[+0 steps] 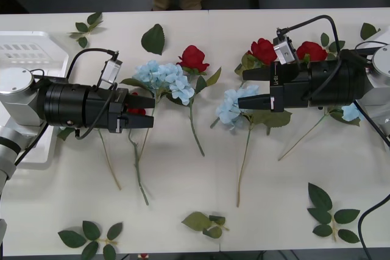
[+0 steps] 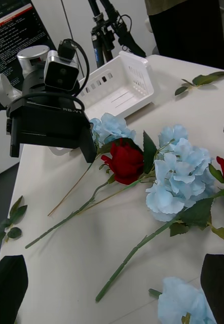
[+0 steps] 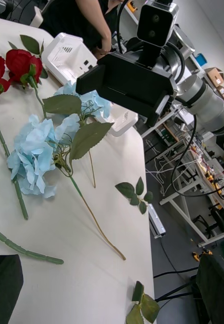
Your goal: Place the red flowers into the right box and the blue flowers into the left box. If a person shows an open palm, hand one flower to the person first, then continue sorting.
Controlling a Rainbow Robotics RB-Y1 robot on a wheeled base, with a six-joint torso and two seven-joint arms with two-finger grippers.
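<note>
I see the red flowers point(image 1: 194, 57) and blue flowers point(image 1: 164, 78) lying loose across the counter point(image 1: 274, 181), none sorted yet, so both arms reach inward, level over the stems. My left hand point(image 1: 145, 111) hovers spread by a red head; my right hand point(image 1: 251, 88), likewise released, brackets a blue cluster. The left box point(image 1: 30, 50) sits far left.

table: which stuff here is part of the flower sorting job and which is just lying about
Part of the job:
red flowers
blue flowers
left box
right box
left gripper and right gripper, both open above the flowers

Just lying about:
loose leaf sprigs
single leaf
</note>
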